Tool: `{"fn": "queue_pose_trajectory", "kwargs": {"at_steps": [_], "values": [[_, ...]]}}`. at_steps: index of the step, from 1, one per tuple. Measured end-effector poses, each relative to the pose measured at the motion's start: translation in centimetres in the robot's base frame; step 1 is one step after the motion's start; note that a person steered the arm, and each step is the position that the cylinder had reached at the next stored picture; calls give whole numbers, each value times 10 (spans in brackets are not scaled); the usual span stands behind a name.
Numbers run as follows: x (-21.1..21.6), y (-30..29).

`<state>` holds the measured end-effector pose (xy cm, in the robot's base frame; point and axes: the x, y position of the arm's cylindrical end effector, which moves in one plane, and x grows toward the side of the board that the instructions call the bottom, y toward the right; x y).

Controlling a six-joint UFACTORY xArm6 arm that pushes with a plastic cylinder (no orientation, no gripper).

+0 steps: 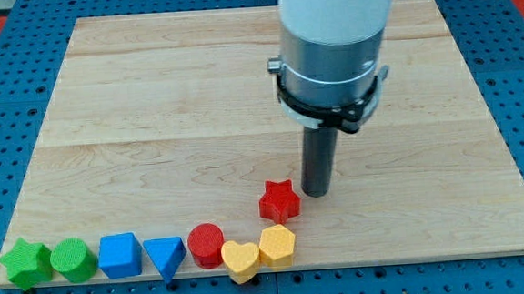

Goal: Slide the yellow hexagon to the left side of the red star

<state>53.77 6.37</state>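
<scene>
The yellow hexagon lies near the board's bottom edge, just below the red star and touching the yellow heart on its left. My tip stands on the board just right of the red star, close to it, and up and to the right of the yellow hexagon.
A row along the bottom edge, from the view's left: green star, green cylinder, blue cube, blue triangle, red cylinder. The wooden board lies on a blue pegboard.
</scene>
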Motion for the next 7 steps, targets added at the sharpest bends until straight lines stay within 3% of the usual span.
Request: {"fn": "queue_pose_trajectory", "kwargs": {"at_steps": [1,3,6,7], "values": [[73,27],[81,15],[81,-134],[71,-141]]}}
